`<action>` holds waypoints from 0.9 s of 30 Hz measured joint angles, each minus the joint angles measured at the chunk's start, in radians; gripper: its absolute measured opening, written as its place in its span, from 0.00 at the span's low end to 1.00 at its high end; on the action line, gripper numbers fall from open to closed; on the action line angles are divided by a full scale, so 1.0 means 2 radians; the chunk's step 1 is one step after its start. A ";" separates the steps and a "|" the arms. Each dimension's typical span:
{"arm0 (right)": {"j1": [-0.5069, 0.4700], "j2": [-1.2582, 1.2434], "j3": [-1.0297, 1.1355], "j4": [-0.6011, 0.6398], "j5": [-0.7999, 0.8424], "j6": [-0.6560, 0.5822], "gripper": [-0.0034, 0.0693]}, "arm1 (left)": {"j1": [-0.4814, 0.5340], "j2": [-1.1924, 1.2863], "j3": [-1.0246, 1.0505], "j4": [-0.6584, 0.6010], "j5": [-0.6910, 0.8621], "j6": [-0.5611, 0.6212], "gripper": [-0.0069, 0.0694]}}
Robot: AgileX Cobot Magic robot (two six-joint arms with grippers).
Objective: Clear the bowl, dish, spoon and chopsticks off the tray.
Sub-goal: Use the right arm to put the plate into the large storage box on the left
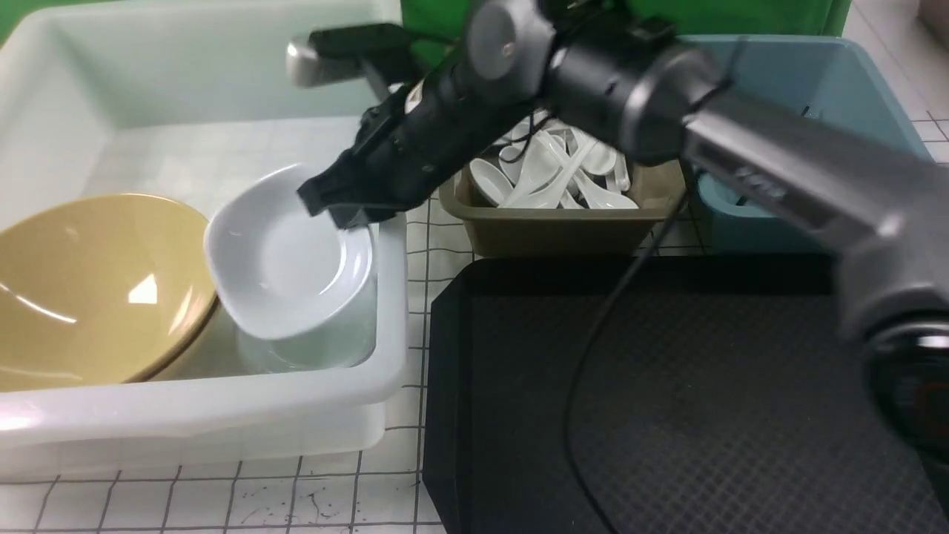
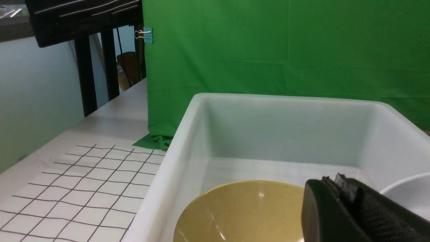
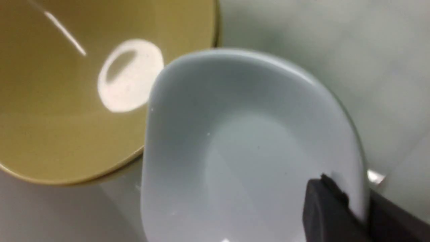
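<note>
Front view, from the left: the white tub holds the yellow bowl. Just to its right is the white dish, tilted, with its left edge overlapping the bowl's rim; whether they touch I cannot tell. The right gripper is clamped on the dish's right-hand rim, one finger inside and one outside, as the right wrist view shows. So the dish hangs down and to the left of the gripper, inside the tub beside its right wall. I judge the next move is to lower it and let go. The left gripper, fingers together and empty, is held level, short of the bowl and out of the front view. Further right, an olive bin holds white spoons. The black tray shows only a cable, and a blue bin stands behind. Chopsticks are not visible. No writing is readable.
</note>
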 joint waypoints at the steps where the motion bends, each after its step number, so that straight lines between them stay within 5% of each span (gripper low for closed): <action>1: 0.001 0.008 -0.016 -0.003 0.011 0.005 0.17 | 0.000 -0.001 0.000 0.000 0.001 0.000 0.08; 16: 0.011 0.039 -0.134 -0.039 0.103 0.026 0.60 | 0.000 -0.001 0.000 0.000 0.000 -0.001 0.08; 21: 0.011 0.025 -0.191 -0.077 0.143 0.026 0.58 | 0.000 -0.001 0.000 0.000 -0.001 -0.001 0.08; 24: 0.003 -0.006 -0.187 -0.078 0.148 0.026 0.50 | 0.000 -0.001 0.000 -0.002 -0.001 -0.001 0.08; 27: -0.023 -0.089 -0.137 -0.084 0.149 0.010 0.30 | 0.000 -0.001 0.000 -0.008 -0.001 -0.001 0.08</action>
